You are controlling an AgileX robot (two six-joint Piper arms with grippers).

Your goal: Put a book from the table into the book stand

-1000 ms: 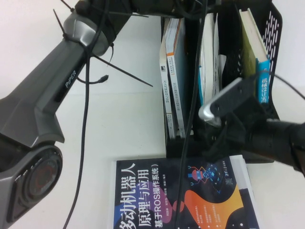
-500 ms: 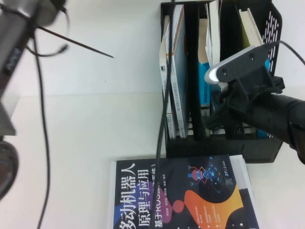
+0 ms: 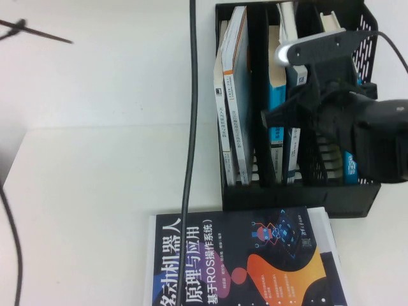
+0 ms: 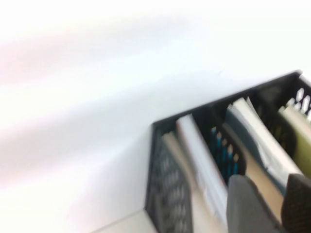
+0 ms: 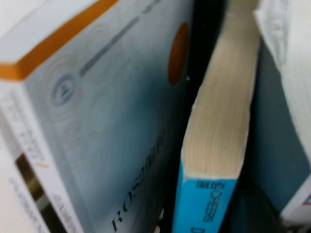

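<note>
Both shifted: left tool (image 4: 272,206) near book stand (image 3: 293,203), right tool (image 3: 280,118) above it.

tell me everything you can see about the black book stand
The book stand is a black plastic rack with three upright compartments, a low front wall and a side wall pierced with slots. It stands upright at the far right of the white table, every compartment holding upright books. The dark navy book lies flat against its front edge. The right gripper hangs above the middle and right compartments; the left gripper shows only in its wrist view, near the rack.
</note>
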